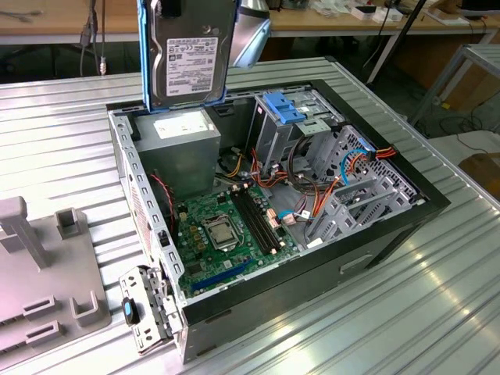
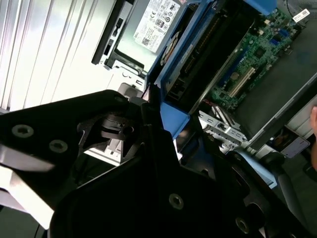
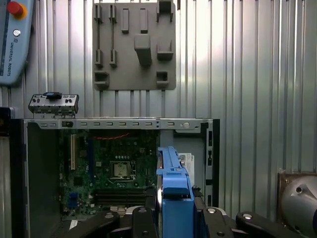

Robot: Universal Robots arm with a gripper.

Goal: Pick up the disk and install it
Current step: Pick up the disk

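Exterior view is showing you a ribbed metal table (image 1: pixel 422 312) carrying an open computer case (image 1: pixel 383 226) that is lying on its side. A grey moulded fixture plate (image 1: pixel 31 289) is sitting on the table at the exterior view's left, apart from the case. Inside the case, a grey power supply box (image 1: pixel 183 141) is lying just beside a green motherboard (image 1: pixel 226 234), and a light-blue latch plate (image 1: pixel 283 108) is sitting on top of the drive cage.

The disk (image 1: pixel 191 55) is hanging upright in the air over the power supply end of the case, with its label facing that camera and its bright blue bracket running down both long edges. It is sitting in no bay.

In the first wrist view you are seeing the gripper (image 3: pixel 176 218) clenching the disk edge-on — black fingers (image 3: pixel 143 223) are pressing on either side of the blue bracket, with the motherboard and the fixture plate lying beyond.
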